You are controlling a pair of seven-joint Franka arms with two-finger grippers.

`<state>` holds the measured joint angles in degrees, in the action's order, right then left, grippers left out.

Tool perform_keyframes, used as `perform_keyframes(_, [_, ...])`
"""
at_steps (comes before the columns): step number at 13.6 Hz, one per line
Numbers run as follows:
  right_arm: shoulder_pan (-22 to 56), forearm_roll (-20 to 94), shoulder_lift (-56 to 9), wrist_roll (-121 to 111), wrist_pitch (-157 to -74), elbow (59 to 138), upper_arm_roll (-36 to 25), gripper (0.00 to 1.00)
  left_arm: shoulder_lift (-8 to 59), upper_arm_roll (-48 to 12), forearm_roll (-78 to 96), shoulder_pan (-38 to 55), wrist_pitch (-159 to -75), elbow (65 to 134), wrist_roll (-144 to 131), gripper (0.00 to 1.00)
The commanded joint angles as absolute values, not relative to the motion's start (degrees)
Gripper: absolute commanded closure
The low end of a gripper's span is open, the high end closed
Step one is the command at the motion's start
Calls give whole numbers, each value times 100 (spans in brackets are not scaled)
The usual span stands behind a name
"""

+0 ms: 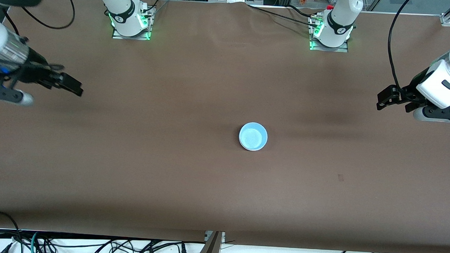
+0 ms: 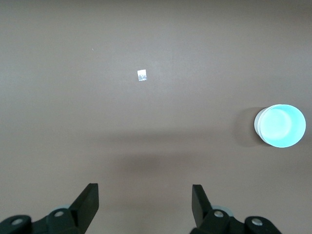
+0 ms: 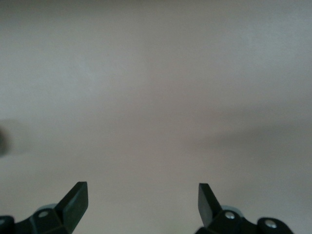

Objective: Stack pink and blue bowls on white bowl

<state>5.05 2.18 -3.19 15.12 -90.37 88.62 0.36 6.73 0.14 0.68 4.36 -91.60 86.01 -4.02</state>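
Note:
A light blue bowl (image 1: 253,136) stands upright near the middle of the table. A thin white rim (image 1: 242,143) shows under it, so it sits on a white bowl. No pink bowl shows; I cannot tell if it is between them. The stack also shows in the left wrist view (image 2: 282,126), with the white edge (image 2: 258,125) beside it. My left gripper (image 1: 388,99) is open and empty above the table at the left arm's end, its own view (image 2: 145,187) showing bare table between the fingers. My right gripper (image 1: 71,85) is open and empty at the right arm's end (image 3: 143,185).
The brown table cover (image 1: 134,157) has a small square mark (image 1: 340,177), nearer to the front camera than the stack and toward the left arm's end; it also shows in the left wrist view (image 2: 142,75). Cables hang along the table's front edge.

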Motion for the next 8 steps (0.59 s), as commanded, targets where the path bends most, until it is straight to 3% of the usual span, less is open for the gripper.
perform_keyframes(1, [422, 290, 423, 1004, -9334, 9739, -9, 0, 633, 9, 185, 404, -9202, 8631, -281, 15])
perform_keyframes(8, [237, 272, 88, 536, -9246, 9247, 44, 0, 642, 9, 193, 404, -9202, 8640, -281, 15])
